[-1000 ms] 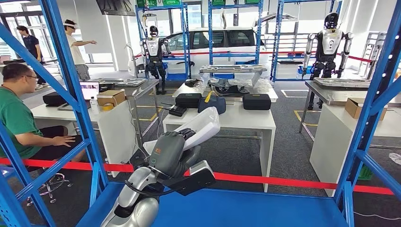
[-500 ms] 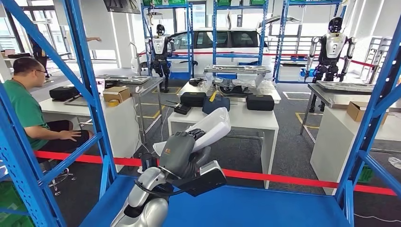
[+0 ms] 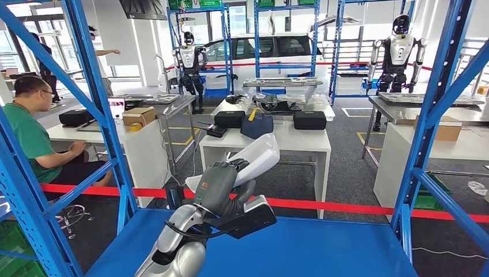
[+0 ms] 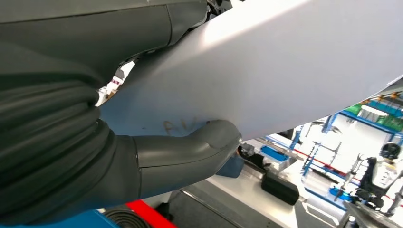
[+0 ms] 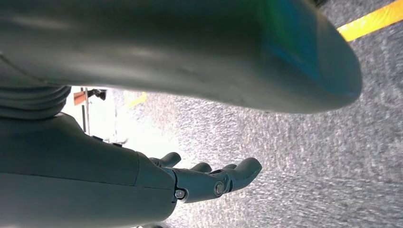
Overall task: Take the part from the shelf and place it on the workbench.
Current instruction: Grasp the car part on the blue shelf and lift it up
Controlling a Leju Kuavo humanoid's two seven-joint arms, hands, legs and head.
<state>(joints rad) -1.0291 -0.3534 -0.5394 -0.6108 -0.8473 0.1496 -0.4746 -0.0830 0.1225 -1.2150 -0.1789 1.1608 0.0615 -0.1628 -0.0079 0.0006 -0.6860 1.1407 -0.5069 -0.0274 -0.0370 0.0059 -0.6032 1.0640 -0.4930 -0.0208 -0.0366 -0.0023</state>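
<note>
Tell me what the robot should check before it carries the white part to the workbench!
1. Left robot hand grips the white part: ok, thumb presses against it.
2. Part lifted off the blue shelf board: ok.
3. Part clear of the blue shelf posts: ok, it sits between them.
4. Right robot hand free: ok, fingers apart, holding nothing, above grey floor.
5. Which table is the workbench: cannot tell.
6. Grip firm enough for walking: cannot tell.
</note>
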